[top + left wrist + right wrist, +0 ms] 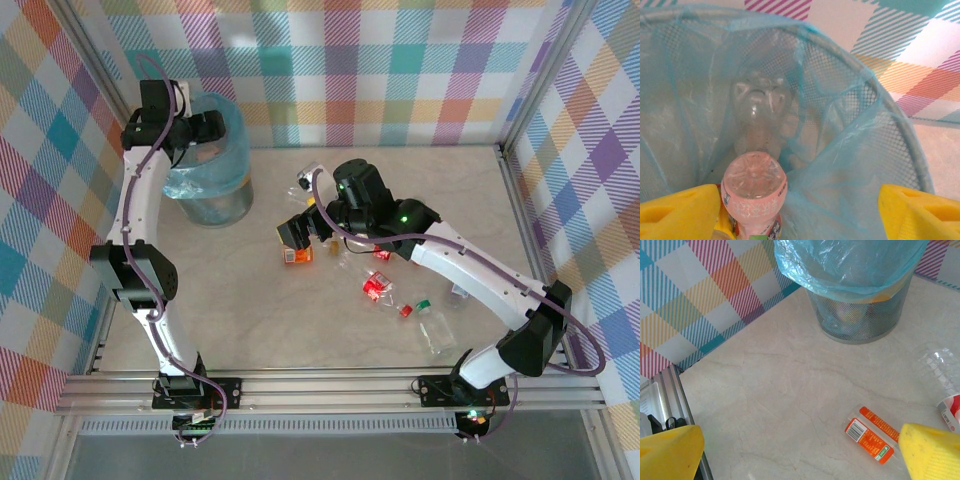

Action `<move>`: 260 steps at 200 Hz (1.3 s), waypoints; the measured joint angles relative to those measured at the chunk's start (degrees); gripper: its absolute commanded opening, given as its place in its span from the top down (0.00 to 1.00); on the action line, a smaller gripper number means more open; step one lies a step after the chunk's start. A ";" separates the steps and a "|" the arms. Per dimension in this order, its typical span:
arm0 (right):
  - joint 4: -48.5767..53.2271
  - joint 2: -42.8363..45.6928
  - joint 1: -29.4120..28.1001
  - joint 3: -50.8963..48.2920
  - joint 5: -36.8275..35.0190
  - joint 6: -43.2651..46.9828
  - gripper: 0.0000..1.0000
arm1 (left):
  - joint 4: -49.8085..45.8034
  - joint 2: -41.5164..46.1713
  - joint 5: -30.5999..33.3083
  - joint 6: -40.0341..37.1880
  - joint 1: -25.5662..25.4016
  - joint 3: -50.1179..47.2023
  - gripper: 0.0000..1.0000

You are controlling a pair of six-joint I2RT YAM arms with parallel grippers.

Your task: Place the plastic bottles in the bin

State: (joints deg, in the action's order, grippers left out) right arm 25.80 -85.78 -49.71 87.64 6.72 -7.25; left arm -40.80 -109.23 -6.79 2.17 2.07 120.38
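While hanging right over the bin (215,200), grips nothing with the left gripper (800,205): spread wide, released. Shows a pink-labelled bottle (754,195) bottom-up between the fingers (680,210), just beside one, well apart from the other; it rests below them in the blue liner (850,165) next to a clear bottle (760,100) already inside. Holds the right gripper (800,445) wide open too, empty, above an orange-labelled bottle (871,435) lying on the tabletop (790,380), probably lined up for the next pick. Leaves other bottles (378,288) scattered further right, waiting.
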 measured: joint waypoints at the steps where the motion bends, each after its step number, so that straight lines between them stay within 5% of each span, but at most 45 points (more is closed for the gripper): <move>1: 0.02 0.00 0.00 0.00 -0.02 0.02 0.00 | -0.02 0.00 0.00 0.00 0.00 0.07 0.18; 64: 3.89 0.00 0.72 0.02 -0.31 0.85 0.01 | -1.70 8.83 3.56 -0.17 -1.38 2.14 0.19; 111: 12.98 0.57 4.48 -2.51 -3.13 2.01 0.02 | -0.57 21.62 2.67 -2.84 -7.10 -0.79 0.18; 184: 18.36 5.05 9.25 -23.06 -6.60 0.61 0.00 | 0.70 29.62 -5.95 -10.64 -22.40 -16.68 0.19; 260: 14.75 -0.24 9.64 -27.96 -8.66 0.17 0.00 | 0.42 40.02 -9.29 -15.30 -35.93 -41.51 0.19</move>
State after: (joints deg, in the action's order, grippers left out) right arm 40.56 -86.02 -40.07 59.68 -1.93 -7.07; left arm -40.38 -69.21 -16.08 -13.13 -33.87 78.87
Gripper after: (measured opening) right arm 0.996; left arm 0.814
